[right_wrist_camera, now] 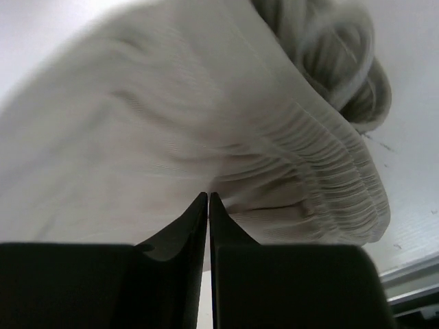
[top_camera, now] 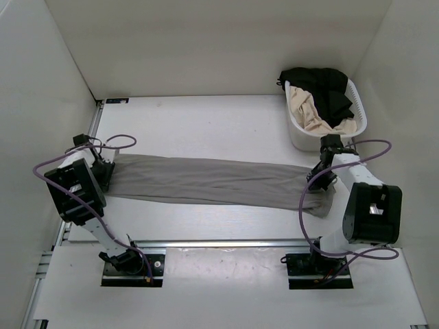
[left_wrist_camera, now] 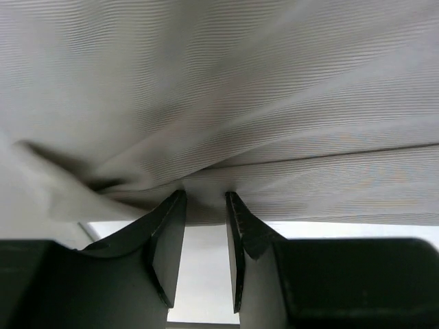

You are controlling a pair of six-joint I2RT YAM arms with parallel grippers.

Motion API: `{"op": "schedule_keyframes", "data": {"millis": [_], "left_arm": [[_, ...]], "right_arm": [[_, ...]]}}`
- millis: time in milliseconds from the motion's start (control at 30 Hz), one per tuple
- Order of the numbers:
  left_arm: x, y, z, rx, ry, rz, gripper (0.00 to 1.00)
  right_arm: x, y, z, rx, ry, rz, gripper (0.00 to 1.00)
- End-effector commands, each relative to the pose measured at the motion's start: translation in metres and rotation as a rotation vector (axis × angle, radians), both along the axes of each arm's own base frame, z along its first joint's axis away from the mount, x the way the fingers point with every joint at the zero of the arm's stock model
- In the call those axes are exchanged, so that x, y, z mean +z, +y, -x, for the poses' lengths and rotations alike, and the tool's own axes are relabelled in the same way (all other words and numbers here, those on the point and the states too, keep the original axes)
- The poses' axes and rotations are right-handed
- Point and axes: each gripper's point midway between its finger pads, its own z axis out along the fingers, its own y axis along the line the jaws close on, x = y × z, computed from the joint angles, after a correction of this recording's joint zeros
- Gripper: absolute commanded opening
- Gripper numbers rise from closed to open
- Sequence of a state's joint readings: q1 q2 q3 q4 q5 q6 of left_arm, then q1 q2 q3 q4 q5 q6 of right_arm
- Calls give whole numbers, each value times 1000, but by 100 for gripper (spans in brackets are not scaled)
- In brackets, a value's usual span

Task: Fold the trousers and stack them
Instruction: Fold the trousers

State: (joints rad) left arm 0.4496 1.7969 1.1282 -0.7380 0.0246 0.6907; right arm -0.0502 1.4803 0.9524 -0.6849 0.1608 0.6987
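Trousers (top_camera: 212, 181): grey, drawn out in one long band across the counter (top_camera: 206, 130), running left to right between the two arms. The right end is bunched.

Left end: cloth edge is raised off the counter, with creases converging on the left pincer (left_wrist_camera: 206, 197). Jaws part-way apart, with the edge of the hem at their tips.

Right end: gathered waistband (right_wrist_camera: 343, 178) humped just right of the right pincer (right_wrist_camera: 208, 199). Jaws all but closed, only a thin slit between them, tips against the cloth. Cannot tell whether any fabric is caught.

Far right corner: white basket (top_camera: 296, 137) holding a beige garment (top_camera: 309, 106) and a black garment (top_camera: 329, 86), just beyond the right arm.
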Motion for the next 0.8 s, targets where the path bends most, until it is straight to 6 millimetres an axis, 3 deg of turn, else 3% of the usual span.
{"op": "schedule_keyframes", "data": {"millis": [0,67,200,333,467,567,600,667,700,767], "left_arm": [[17,15,-8,38,-89,-65,41],[19,17,-2,51,-88,-74,41],[26,28,23,109,-88,-102,43],[14,45,54,184,-37,-73,43],[13,48,75,217,-4,-13,41],[30,49,69,215,-56,13,41],[46,53,58,208,-101,11,41],[64,40,41,190,-173,97,41],[78,43,27,184,-224,92,43],[89,36,11,180,-263,110,45]], "right_arm": [[-20,-3,3,-38,33,10,8],[-35,-5,11,-41,93,22,8],[-47,-11,18,-82,158,26,8],[-58,-22,26,-136,204,18,8],[-52,-25,25,-108,185,39,8],[-40,-26,13,-86,127,37,8],[-31,-27,7,-62,94,46,8],[-20,-28,3,-46,62,53,10],[-15,-28,4,-37,52,57,16],[4,-31,3,-33,1,75,27]]}}
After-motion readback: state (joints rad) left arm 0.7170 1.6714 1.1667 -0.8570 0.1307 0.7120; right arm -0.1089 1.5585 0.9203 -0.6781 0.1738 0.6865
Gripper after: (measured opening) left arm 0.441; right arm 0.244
